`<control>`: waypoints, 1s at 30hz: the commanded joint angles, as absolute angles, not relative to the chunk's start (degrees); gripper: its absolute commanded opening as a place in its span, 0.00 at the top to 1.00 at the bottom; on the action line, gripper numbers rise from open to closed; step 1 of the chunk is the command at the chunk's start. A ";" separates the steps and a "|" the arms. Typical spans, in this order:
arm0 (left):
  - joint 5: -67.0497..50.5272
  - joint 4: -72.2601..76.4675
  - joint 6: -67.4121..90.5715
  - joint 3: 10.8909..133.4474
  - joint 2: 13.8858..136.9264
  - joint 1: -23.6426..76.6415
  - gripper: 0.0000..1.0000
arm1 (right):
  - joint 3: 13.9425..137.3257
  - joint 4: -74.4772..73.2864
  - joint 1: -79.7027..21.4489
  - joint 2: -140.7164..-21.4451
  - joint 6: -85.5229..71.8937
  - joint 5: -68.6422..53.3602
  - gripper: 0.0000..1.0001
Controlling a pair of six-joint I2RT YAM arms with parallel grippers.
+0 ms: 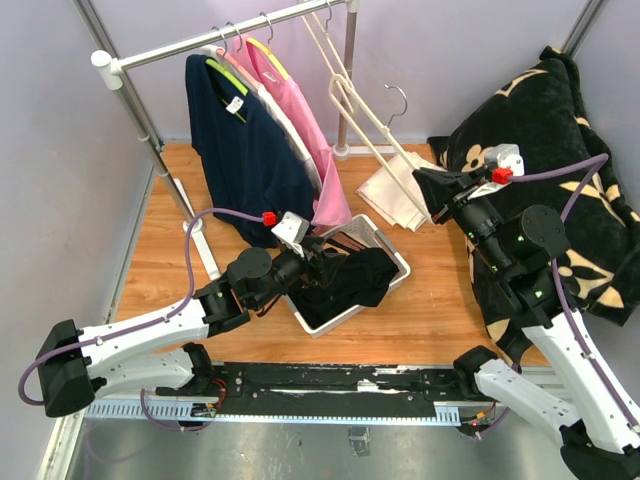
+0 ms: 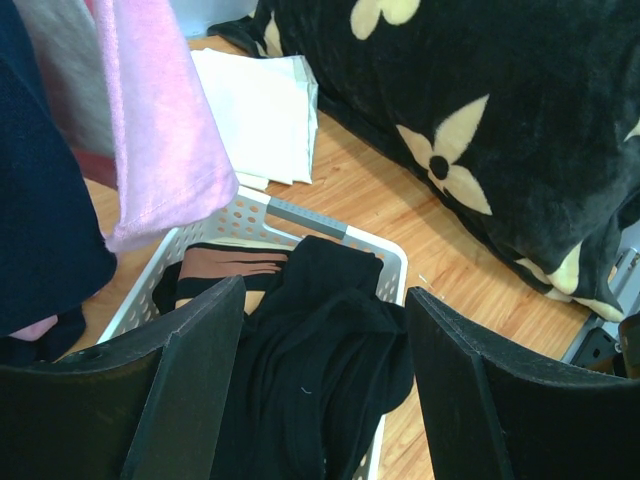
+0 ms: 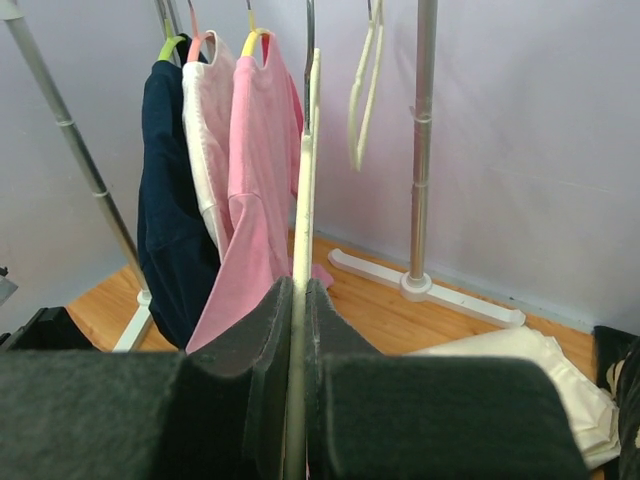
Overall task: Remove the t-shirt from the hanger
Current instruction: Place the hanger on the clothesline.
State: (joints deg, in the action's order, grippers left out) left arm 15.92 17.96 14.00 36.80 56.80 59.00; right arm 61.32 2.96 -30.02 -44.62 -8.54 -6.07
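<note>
The black t-shirt (image 1: 352, 280) lies crumpled in the white basket (image 1: 330, 322), one fold spilling over the right rim. My left gripper (image 1: 318, 252) hovers just above it, open, with nothing between the jaws. In the left wrist view the t-shirt (image 2: 320, 350) fills the gap below the left gripper (image 2: 325, 300). The bare cream hanger (image 1: 372, 125) slants up towards the rail, and my right gripper (image 1: 428, 188) is shut on its lower end. Seen from the right wrist, the hanger (image 3: 303, 190) runs straight up out of the right gripper (image 3: 298, 300).
A navy shirt (image 1: 240, 150) and a pink shirt (image 1: 305, 130) hang on the metal rail (image 1: 220, 35), close above the basket. Another cream hanger (image 3: 365, 90) hangs empty. A folded white cloth (image 1: 393, 195) and a black flowered blanket (image 1: 560, 180) lie at the right.
</note>
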 commanded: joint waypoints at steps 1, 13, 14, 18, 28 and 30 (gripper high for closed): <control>16.88 20.58 13.71 36.80 56.21 59.33 0.30 | 62.63 5.05 -30.94 -44.49 -9.08 -6.09 0.99; 16.85 19.18 12.80 37.75 54.91 59.36 0.30 | 70.98 7.91 -30.94 -55.28 -4.27 -8.58 0.99; 16.54 19.09 12.52 37.68 54.67 59.36 0.30 | 71.91 8.65 -30.94 -56.68 -3.74 -8.87 0.99; 15.23 18.83 10.86 37.12 53.00 59.38 0.29 | 76.76 10.75 -30.94 -62.73 -2.29 -11.24 0.99; 18.21 18.40 8.24 33.37 46.08 59.38 0.09 | 88.40 15.53 -30.83 -77.66 -1.61 -14.99 0.99; 18.81 17.87 7.65 33.12 45.42 59.35 0.06 | 90.37 16.52 -30.80 -80.17 -1.67 -15.43 0.99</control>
State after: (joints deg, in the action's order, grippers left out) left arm 16.60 17.61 9.82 33.82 47.09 59.00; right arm 85.45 10.79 -30.02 -76.99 -2.72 -13.17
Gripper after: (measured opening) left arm 0.917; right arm 0.075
